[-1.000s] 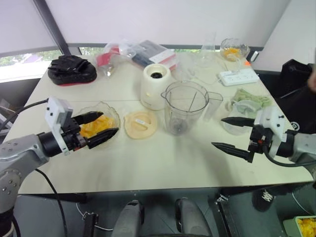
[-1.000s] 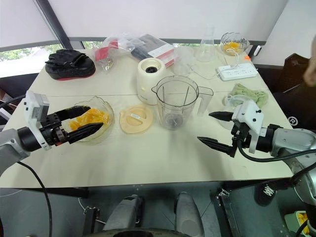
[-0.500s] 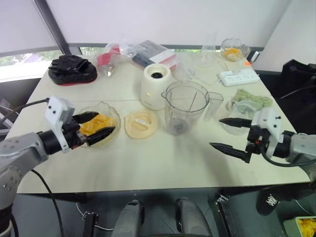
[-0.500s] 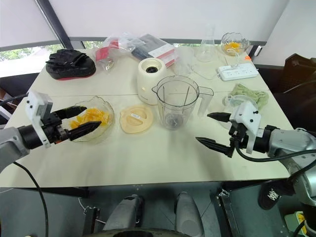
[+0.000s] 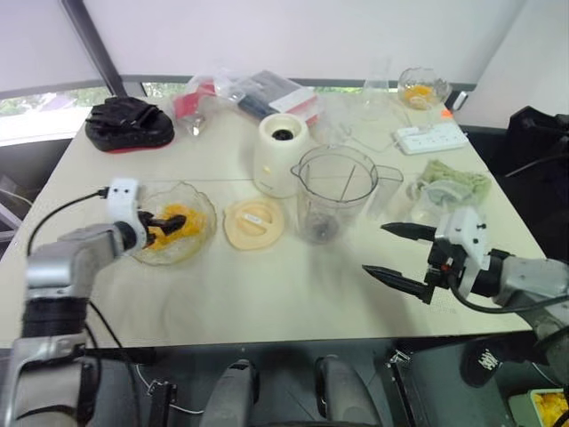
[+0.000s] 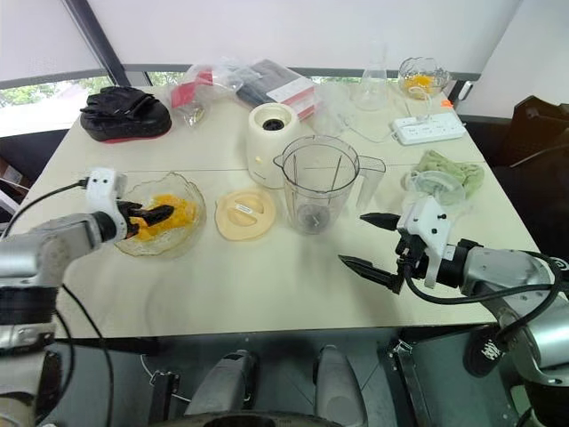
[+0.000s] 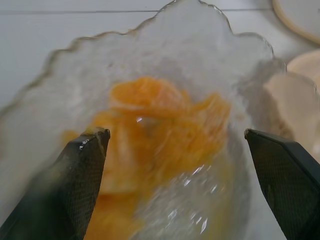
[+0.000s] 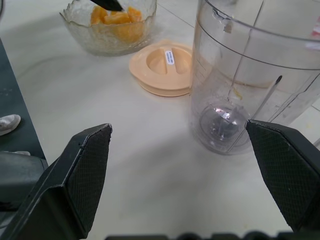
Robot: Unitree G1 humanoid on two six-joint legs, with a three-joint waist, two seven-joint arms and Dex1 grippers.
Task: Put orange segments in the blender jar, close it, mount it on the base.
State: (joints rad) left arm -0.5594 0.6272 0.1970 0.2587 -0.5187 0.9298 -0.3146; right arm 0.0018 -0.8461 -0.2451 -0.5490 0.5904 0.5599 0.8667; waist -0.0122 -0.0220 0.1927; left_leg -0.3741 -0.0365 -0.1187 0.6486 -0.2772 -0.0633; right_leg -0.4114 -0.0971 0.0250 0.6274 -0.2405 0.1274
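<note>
The orange segments (image 5: 180, 220) lie heaped in a scalloped glass bowl (image 5: 197, 242) on the left of the table. My left gripper (image 5: 165, 221) reaches down into that bowl, open, its fingertips (image 7: 95, 145) standing either side of the orange segments (image 7: 160, 115) with nothing gripped. The blender jar (image 5: 336, 191) stands upright and uncovered at mid-table, its blade hub (image 8: 222, 122) visible inside. Behind it to the left sits the cream base (image 5: 282, 156). My right gripper (image 5: 374, 248) hovers open over the table, right of the jar and holding nothing.
A flat cream-yellow lid (image 5: 253, 222) lies between bowl and jar. A small frosted cup (image 5: 384, 189) stands farther off to the jar's right. Farther back are black gloves (image 5: 129, 124), plastic packs (image 5: 253, 93), a power strip (image 5: 429, 138), a stemmed glass cup (image 5: 420, 89) and a green cloth (image 5: 455, 178).
My left gripper has gone forward and down from the bowl's near rim into the bowl, over the segments. The right gripper has stayed about where it was, still open.
</note>
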